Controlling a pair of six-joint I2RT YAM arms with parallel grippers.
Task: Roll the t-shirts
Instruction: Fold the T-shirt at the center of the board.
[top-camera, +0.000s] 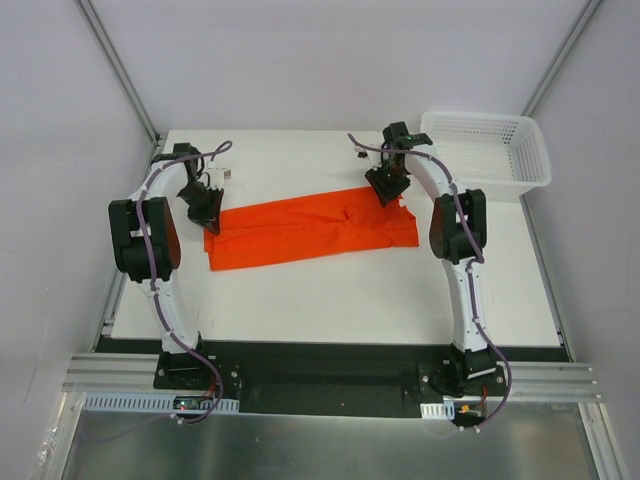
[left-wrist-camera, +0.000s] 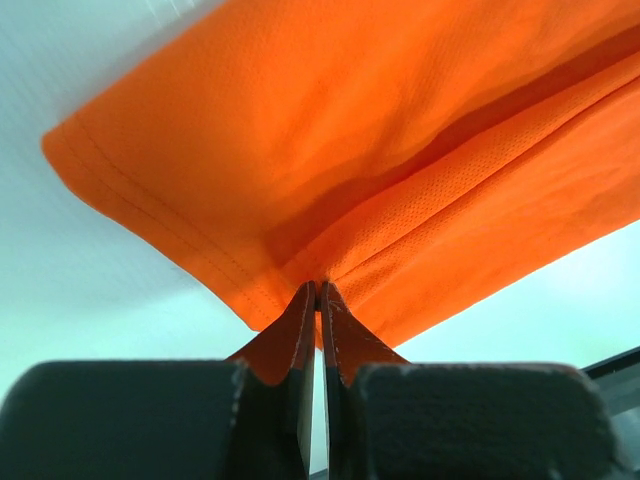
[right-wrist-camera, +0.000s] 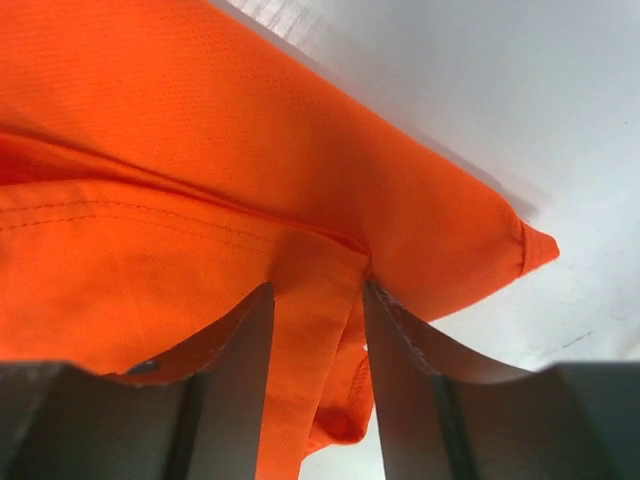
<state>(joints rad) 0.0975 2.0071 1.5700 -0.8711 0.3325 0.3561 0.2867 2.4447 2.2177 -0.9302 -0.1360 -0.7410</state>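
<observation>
The left tool is pinched nearly shut on a hemmed edge of the t-shirt. The right tool stands narrowly apart, closing on a thicker bunch at the other end. Holding both ends will probably keep the long folded band taut and square for rolling. The shirt stretches between the tools on the tabletop, thin orange-red mesh knit with stitched hems and soft creases.

Overhead plus wrist close-ups of t-shirt
</observation>
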